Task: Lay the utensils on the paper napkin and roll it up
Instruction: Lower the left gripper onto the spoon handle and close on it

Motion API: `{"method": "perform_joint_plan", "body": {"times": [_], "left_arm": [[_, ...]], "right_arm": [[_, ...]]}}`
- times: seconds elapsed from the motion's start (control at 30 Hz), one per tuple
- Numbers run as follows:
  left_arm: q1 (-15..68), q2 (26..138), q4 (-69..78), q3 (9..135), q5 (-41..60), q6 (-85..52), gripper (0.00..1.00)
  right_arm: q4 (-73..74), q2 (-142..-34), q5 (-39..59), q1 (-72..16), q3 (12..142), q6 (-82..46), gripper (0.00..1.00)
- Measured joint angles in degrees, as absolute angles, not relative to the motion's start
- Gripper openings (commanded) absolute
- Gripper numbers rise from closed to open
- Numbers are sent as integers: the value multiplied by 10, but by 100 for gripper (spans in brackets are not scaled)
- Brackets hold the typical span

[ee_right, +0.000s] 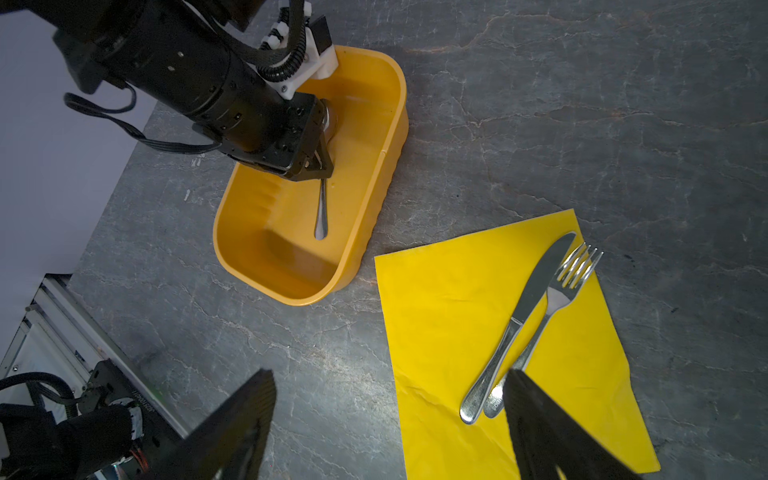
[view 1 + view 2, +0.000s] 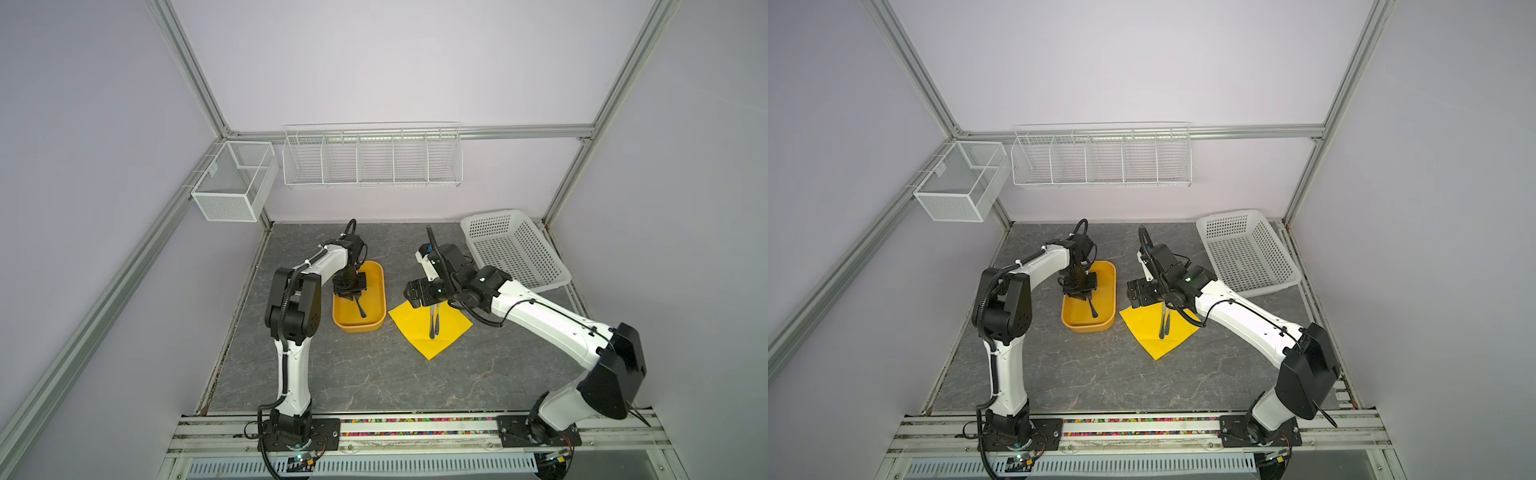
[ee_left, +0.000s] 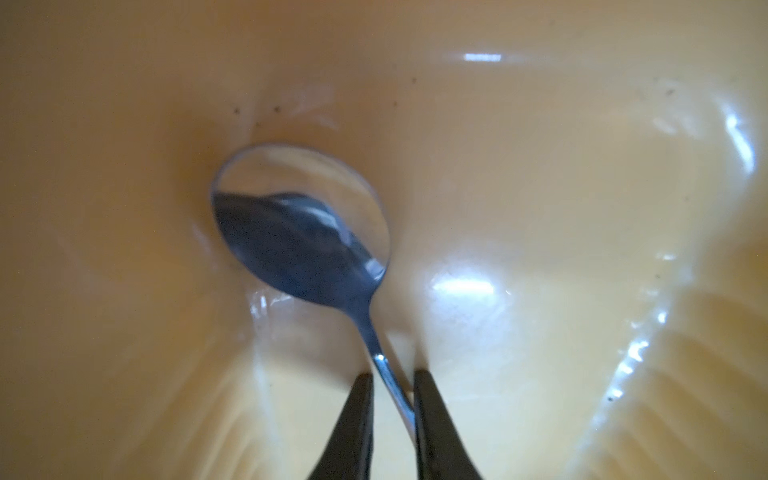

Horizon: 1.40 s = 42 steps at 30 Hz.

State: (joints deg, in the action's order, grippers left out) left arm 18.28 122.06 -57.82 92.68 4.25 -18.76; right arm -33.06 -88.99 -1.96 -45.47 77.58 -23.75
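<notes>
My left gripper (image 2: 349, 296) (image 3: 392, 374) reaches down into the orange-yellow tub (image 2: 376, 286) (image 1: 395, 137). It is shut on the handle of a silver spoon (image 3: 299, 237) (image 1: 321, 208), which crosses slantwise between the two fingers, its bowl near the tub's floor. The yellow paper napkin (image 2: 415, 328) (image 1: 449, 311) lies flat to the right of the tub. A knife (image 1: 536, 286) and a fork (image 1: 557, 299) lie side by side on it. My right gripper (image 2: 415, 293) (image 1: 390, 374) hovers open over the napkin's far edge, one finger above the handle ends, holding nothing.
A white perforated basket (image 2: 515, 249) stands tilted at the back right of the grey stone-patterned table (image 2: 353, 374). A wire rack (image 2: 372, 158) hangs on the back wall and a mesh box (image 2: 235, 183) on the left wall.
</notes>
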Motion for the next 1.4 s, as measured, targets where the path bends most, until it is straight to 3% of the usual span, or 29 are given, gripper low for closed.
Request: {"method": "perform_joint_plan", "body": {"times": [0.27, 1.03, 1.4], "left_arm": [[172, 1212, -555, 905, 57, -201, 15], [171, 1177, -489, 849, 56, -266, 20], [170, 1178, -490, 849, 46, -274, 8]], "right_arm": [[-344, -890, -26, -455, 776, -237, 89], [-354, -887, -33, -455, 776, -236, 89], [-354, -879, -38, -455, 776, -236, 89]]}}
